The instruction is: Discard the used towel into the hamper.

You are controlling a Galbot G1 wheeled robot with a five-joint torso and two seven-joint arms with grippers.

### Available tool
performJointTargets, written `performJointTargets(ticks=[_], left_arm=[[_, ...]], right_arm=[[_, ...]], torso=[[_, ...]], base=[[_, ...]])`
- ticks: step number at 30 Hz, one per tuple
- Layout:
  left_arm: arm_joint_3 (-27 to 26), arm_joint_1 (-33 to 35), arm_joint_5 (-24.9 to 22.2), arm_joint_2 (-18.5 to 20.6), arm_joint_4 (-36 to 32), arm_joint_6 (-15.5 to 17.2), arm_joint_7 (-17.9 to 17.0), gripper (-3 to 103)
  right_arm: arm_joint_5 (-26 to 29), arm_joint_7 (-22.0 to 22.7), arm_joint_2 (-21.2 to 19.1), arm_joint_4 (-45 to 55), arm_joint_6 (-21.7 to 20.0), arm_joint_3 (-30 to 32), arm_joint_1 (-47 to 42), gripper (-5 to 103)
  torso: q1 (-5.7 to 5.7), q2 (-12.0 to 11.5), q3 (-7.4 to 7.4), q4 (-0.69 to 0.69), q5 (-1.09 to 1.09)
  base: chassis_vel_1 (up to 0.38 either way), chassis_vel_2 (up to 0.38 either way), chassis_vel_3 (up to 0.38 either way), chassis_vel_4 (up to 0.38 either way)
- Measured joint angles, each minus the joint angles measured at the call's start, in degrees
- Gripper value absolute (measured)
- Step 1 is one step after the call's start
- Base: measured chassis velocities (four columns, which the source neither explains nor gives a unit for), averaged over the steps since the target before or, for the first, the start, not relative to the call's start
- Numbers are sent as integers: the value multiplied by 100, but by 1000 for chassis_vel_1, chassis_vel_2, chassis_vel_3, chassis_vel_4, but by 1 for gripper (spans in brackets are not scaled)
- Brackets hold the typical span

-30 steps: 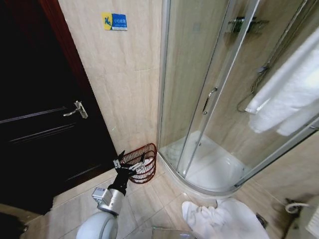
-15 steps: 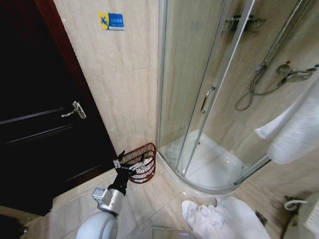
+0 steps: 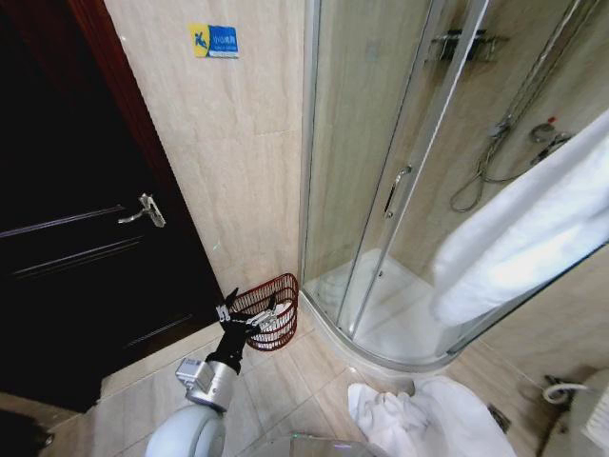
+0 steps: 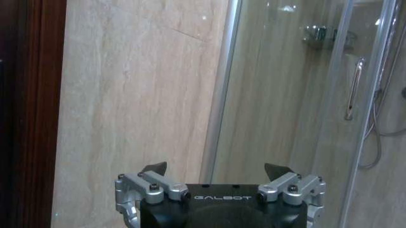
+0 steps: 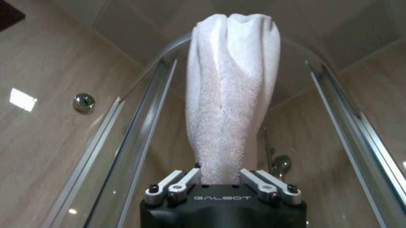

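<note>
The hamper [image 3: 278, 297], a small reddish-brown wire basket, stands on the floor against the tiled wall, between the door and the shower. My left gripper [image 3: 251, 307] is held low just in front of its rim, open and empty; the left wrist view shows this left gripper [image 4: 216, 169] with its fingers spread, facing the wall. My right gripper [image 5: 221, 179] is shut on the used towel [image 5: 229, 95], a white twisted length. In the head view the towel [image 3: 519, 243] hangs slantwise across the right side, in front of the shower glass.
A dark door [image 3: 86, 257] with a lever handle [image 3: 143, 209] fills the left. The curved glass shower enclosure [image 3: 381, 143] with its raised tray [image 3: 400, 324] takes the middle and right. A heap of white cloth [image 3: 428, 419] lies on the floor tiles.
The hanging towel has swung: it pulled toward the right edge, then came back left and lower across the shower glass. The left arm and the hamper have not moved.
</note>
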Motion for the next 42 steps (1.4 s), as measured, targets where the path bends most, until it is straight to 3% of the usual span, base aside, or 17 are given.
performJointTargets(ticks=[12, 15, 23, 28, 42], left_arm=[[-1, 0, 0, 0, 0, 0, 0, 100], [-1, 0, 0, 0, 0, 0, 0, 100], [0, 0, 0, 1, 0, -1, 0, 100], [-1, 0, 0, 0, 0, 0, 0, 100], [-1, 0, 0, 0, 0, -1, -1, 100]], right_arm=[[-615, -62, 1069, 169, 483, -370, -616, 13], [-853, -170, 1339, 11, 791, -347, -817, 13], [-1249, -333, 1684, -245, 1346, -286, -1082, 13], [-1460, -510, 2111, -353, 1790, -312, -1322, 13], [-1941, -722, 2667, -459, 2356, -695, -1472, 13]], torso=[[0, 0, 0, 0, -4], [0, 0, 0, 0, -4], [0, 0, 0, 1, -4], [0, 0, 0, 0, -4], [0, 0, 0, 1, -3]], base=[[0, 0, 0, 0], [0, 0, 0, 0], [0, 0, 0, 0], [0, 0, 0, 0], [0, 0, 0, 0]])
